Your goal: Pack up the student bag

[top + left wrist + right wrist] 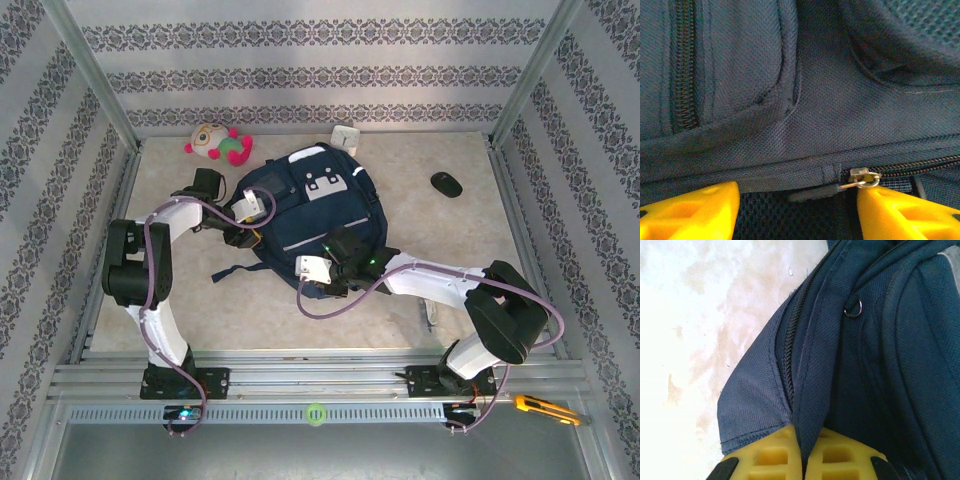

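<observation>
Between patterned walls point(300, 40), student bag point(320, 215) lies on beige tabletop point(450, 220).

Navy student bag point(300, 215) (white patches), yellow fingers point(690, 215), blk mouse point(446, 183).

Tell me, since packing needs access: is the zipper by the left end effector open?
Shut where visible: on the student bag, teeth beside the slider lie meshed.

The student bag point(310, 215), a navy-blue fabric backpack, lay flat and front-up in the middle of the worktop point(455, 220). White buckle patches point(328, 185) and a pale trim stripe point(320, 243) marked its front pockets. A dark strap point(232, 272) trailed from its near left side. A zip slider point(863, 177) with a dark pull tab sat on one seam.
</observation>
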Controlling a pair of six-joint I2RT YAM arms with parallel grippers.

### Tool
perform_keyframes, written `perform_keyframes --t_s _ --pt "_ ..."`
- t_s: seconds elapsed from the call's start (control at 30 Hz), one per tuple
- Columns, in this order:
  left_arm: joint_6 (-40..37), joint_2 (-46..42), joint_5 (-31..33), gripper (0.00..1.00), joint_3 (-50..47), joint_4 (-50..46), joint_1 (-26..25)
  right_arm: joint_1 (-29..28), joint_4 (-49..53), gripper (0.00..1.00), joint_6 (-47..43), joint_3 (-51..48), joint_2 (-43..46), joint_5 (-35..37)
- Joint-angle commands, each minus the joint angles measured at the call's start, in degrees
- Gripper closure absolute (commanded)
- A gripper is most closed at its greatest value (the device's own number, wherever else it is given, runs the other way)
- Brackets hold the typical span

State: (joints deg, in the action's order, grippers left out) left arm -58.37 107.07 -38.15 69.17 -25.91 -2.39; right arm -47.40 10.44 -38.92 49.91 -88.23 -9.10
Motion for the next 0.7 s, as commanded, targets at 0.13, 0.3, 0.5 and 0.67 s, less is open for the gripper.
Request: perform_keyframes --t_s 0.13,0.3,0.5,0.67 --pt "-3.76 1.16 -1.47 0.7 3.6 -8.6 0.06 0.33 -2.7 1.0 1.19 -0.01 1.92 -0.51" --pt "-2.54 -2.78 -3.94 0.91 -0.07 -9.46 -0.07 0.29 -3.24 1.0 3.76 1.11 0.92 1.38" --pt "-0.11 -7.22 -5.96 0.93 -3.83 -8.39 -0.51 0.29 -4.54 1.0 6.58 1.67 0.15 4.12" --pt "2.75 -8.13 -0.27 0.64 -6.41 -2.19 -0.44 0.28 -4.73 1.0 6.0 1.24 0.69 2.75"
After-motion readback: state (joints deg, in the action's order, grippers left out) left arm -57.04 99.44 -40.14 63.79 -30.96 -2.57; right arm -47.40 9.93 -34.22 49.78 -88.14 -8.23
